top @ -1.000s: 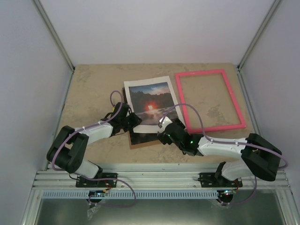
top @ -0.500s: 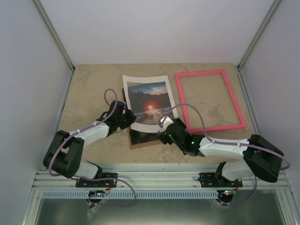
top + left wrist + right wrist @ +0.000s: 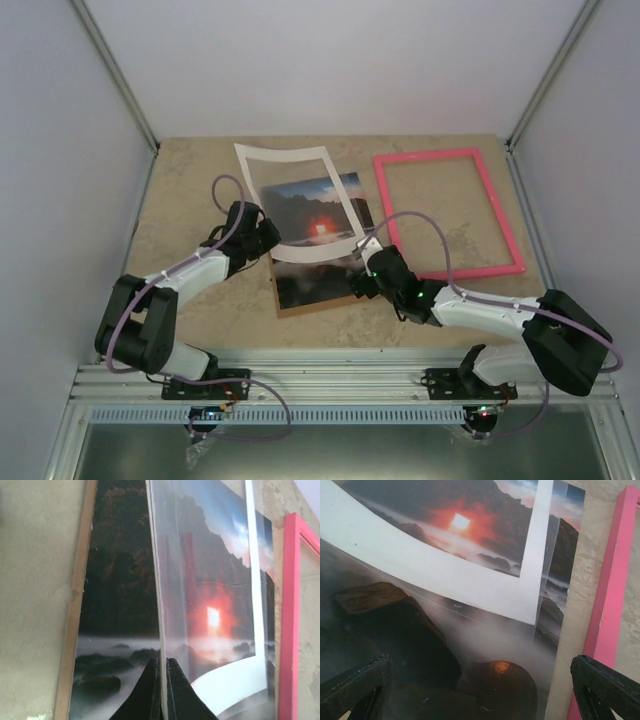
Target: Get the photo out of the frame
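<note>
Your left wrist view shows the left gripper [image 3: 161, 676] clamped on the edge of the white mat [image 3: 234, 679]. The top view shows the photo [image 3: 315, 285] lying just left of the frame [image 3: 425, 154], outside it. Your right wrist view shows the right gripper [image 3: 480, 680] spread wide above the photo, gripping nothing

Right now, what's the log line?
left pincer: shut on white mat, raised | right pincer: open over photo | frame: empty
</note>
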